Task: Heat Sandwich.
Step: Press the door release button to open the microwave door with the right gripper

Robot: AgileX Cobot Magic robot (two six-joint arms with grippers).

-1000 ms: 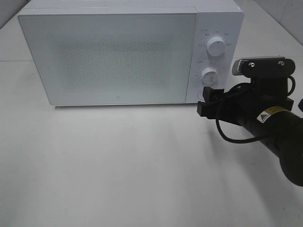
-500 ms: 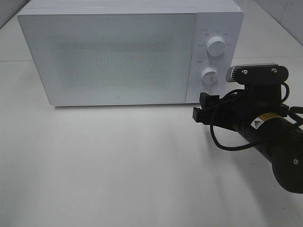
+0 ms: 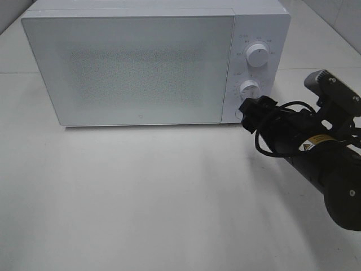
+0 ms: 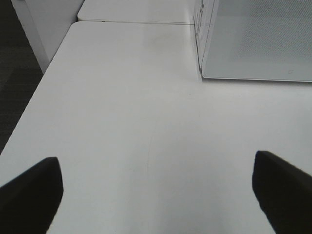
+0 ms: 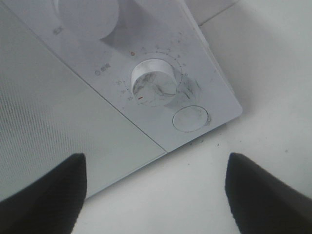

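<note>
The sandwich is showing in no view. The microwave (image 3: 135, 68) is standing with its speckled door (image 3: 130, 84) shut, and whether anything is sitting behind it cannot be told. The left gripper (image 4: 156, 161) is falling outside the high view. Only its wrist camera is catching it, fingers spread wide over the white table (image 4: 126, 122), left of and nearer than the microwave. The right gripper (image 3: 246, 108) is hovering close to the control panel's lower right corner, fingers apart and gripping nothing. Its wrist view is picking out the smudged lower knob (image 5: 155, 83) and the round button (image 5: 191, 118), which the gripper is covering in the high view.
</note>
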